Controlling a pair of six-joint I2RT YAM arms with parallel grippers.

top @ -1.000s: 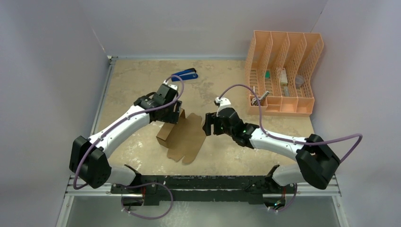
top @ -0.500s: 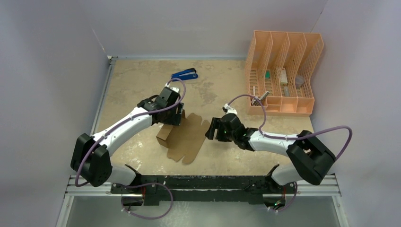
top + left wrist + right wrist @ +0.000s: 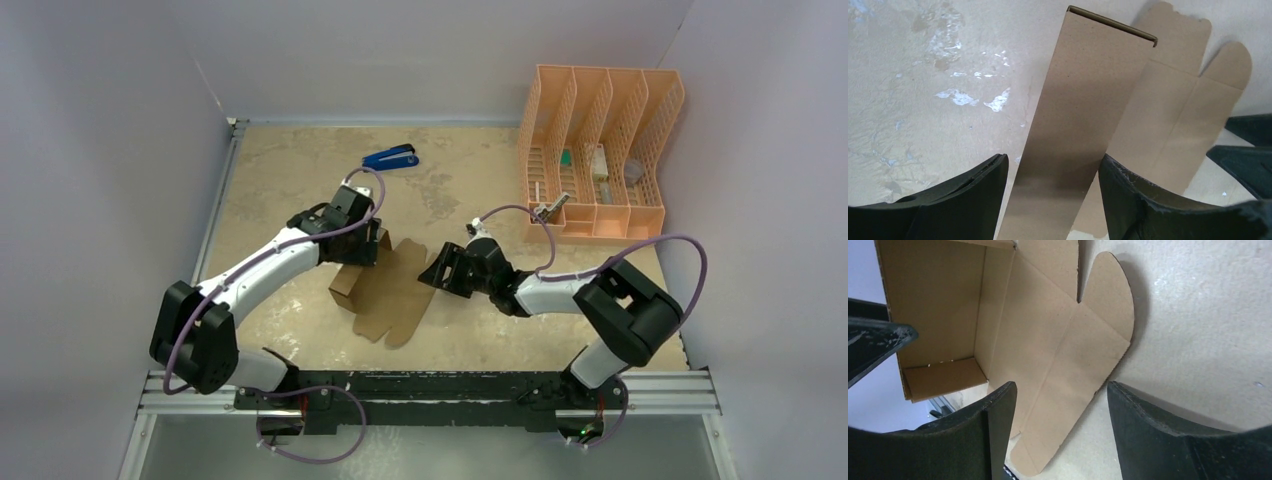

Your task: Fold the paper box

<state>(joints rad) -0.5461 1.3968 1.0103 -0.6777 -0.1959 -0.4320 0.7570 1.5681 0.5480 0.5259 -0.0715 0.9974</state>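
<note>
Barely begun, I judge: the left arm (image 3: 270, 258) has its jaws spread, straddling the one raised side panel (image 3: 1078, 115) of the paper box (image 3: 390, 290), which sits mid-desk (image 3: 460, 180) between both arms. Save for the small end flaps by that panel, the rest lies flat. The right arm (image 3: 540, 293) hovers, jaws released, at the rounded flap (image 3: 1103, 305). The other walls and the closing remain.

Organizer (image 3: 610, 222) contents unidentifiable; paper box (image 3: 1078, 115) cropped at left wrist view's bottom edge.
</note>
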